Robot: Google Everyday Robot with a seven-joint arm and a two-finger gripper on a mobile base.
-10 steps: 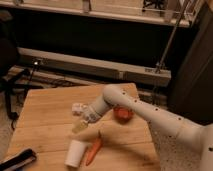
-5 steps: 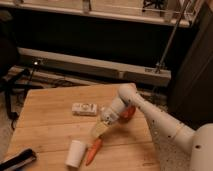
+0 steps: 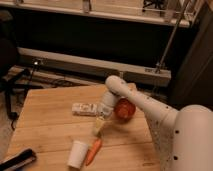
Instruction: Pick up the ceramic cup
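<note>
Pale and two-fingered, the gripper (image 3: 99, 127) hangs low over the middle of the light wooden table (image 3: 45, 125), pointing down at the end of the white speckled robot arm (image 3: 150, 107); whether its fingers are spread or closed, and whether they grasp anything, cannot be told. Just below it lies the orange carrot (image 3: 93, 151), beside the small plain white handleless ceramic cup (image 3: 77, 153) lying on its side near the table's front edge. An orange-red round bowl (image 3: 124, 108) sits behind the arm, a flat white packet (image 3: 85, 108) to its left.
</note>
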